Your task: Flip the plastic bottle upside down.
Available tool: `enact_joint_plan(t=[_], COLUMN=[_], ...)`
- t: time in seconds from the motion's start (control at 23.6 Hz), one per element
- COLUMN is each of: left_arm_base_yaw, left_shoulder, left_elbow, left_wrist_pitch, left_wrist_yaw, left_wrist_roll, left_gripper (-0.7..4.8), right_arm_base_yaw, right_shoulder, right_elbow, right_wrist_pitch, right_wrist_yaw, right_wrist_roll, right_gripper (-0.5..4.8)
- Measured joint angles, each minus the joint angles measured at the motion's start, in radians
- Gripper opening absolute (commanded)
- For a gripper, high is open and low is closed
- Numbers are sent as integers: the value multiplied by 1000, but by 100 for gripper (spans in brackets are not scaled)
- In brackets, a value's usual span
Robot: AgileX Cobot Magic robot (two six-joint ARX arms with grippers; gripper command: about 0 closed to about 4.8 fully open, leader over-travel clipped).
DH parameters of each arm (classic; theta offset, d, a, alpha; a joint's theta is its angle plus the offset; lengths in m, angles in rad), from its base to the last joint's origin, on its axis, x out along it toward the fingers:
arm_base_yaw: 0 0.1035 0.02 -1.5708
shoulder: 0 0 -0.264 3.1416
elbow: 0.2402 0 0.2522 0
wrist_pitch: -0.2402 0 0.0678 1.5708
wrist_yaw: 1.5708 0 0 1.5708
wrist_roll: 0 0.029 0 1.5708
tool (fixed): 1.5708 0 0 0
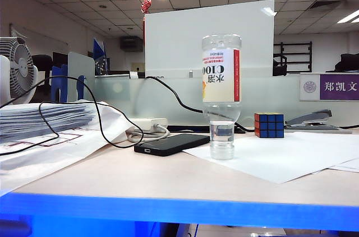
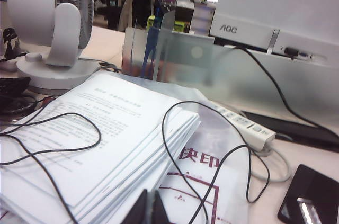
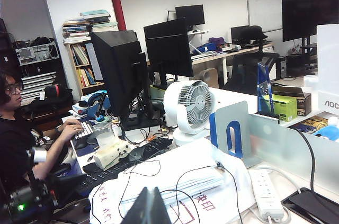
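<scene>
The plastic bottle stands upside down on its wide neck on a white sheet in the middle of the desk. Its "C100" label with the red stripe reads inverted, and a little water sits in the neck. No gripper touches it, and neither arm shows in the exterior view. The left gripper is shut and empty, hanging over a stack of papers. My right gripper is also shut and empty, above the same paper pile. The bottle is out of both wrist views.
A Rubik's cube stands right of the bottle, with a stapler beyond it. A flat black device and a white power strip lie to its left. Black cables loop over the paper stack; a white fan stands behind.
</scene>
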Motion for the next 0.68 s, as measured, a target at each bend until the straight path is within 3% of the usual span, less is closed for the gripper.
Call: enact_joint_plan(t=[0.34, 0.68], left_arm_base_yaw=[64, 153], left_shoulder=[-67, -76], left_elbow=[-164, -187], left_wrist_pitch=[86, 130], left_wrist_yaw=[-93, 91], left_wrist_roll=[-40, 3], left_gripper=[-3, -3], right_arm_base_yaw=[0, 0], right_shoulder=[0, -1], right_elbow=[0, 0], right_wrist_pitch=[0, 0], right_wrist_yaw=[0, 0], right_wrist_roll=[0, 0], right_gripper=[-8, -8])
